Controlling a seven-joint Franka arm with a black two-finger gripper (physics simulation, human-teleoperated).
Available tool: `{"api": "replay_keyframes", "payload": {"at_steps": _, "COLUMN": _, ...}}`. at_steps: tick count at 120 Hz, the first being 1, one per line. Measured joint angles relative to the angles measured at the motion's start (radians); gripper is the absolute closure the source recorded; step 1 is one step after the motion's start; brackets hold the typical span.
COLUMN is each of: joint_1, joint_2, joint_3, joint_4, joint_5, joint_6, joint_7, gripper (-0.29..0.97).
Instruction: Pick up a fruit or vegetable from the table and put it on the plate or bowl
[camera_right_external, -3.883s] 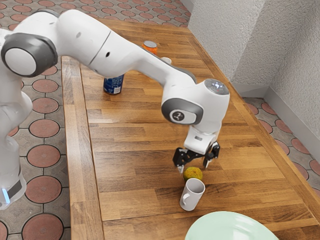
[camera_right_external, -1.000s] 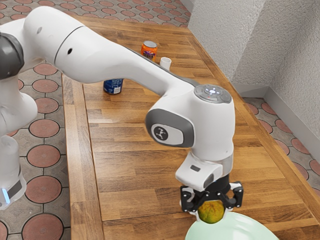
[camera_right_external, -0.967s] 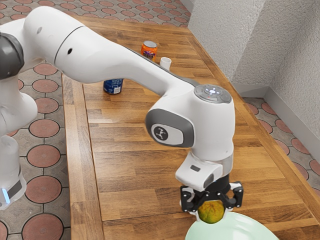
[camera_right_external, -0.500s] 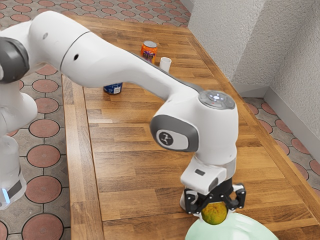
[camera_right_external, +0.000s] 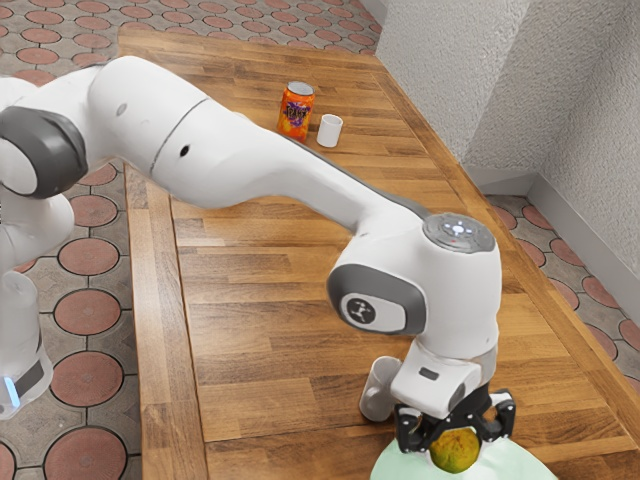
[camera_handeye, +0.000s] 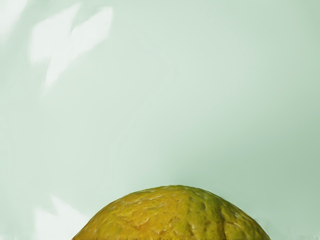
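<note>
Fruit (camera_right_external: 453, 451), yellow-green with a rough, pitted peel like a citrus, is held between the black jaws of a white robot arm (camera_right_external: 250, 165). The jaws point straight down and are clamped on the fruit, one finger on each side. Directly under the jaws lies a pale green plate (camera_right_external: 388, 466), partly cut off by the lower edge of the exterior view. In the wrist view, the plate's smooth, glossy surface spreads out beneath the fruit, with a few soft white reflections on it. Whether the fruit is touching the plate or hanging just above it cannot be told.

The pick-up looks done: the fruit is off the wooden counter (camera_right_external: 250, 300) and is over the plate. What seems left is to lower it if needed, part the jaws and lift the hand away.

Just beside the jaws, on the side toward the arm's base, a white mug (camera_right_external: 378, 385) stands upright, half hidden by the arm. Well apart from the jaws, at the counter's far end, are an orange can (camera_right_external: 295, 110) and a small white cup (camera_right_external: 329, 130) close together.

The can has a dark purple patch on its side, but no brand or wording can be read. The mug, cup and plate carry no visible writing.
</note>
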Motion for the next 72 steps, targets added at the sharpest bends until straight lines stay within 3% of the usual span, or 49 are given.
{"api": "replay_keyframes", "payload": {"at_steps": 34, "joint_1": 0.048, "joint_2": 0.071, "joint_3": -0.028, "joint_4": 0.058, "joint_5": -0.022, "joint_6": 0.032, "joint_7": 0.014, "gripper": 0.34}}
{"api": "replay_keyframes", "payload": {"at_steps": 53, "joint_1": 0.047, "joint_2": 0.087, "joint_3": -0.032, "joint_4": 0.059, "joint_5": -0.032, "joint_6": 0.039, "joint_7": 0.022, "gripper": 0.13}}
{"api": "replay_keyframes", "payload": {"at_steps": 72, "joint_1": 0.07, "joint_2": 0.083, "joint_3": -0.029, "joint_4": 0.066, "joint_5": -0.077, "joint_6": 0.036, "joint_7": 0.023, "gripper": 0.04}}
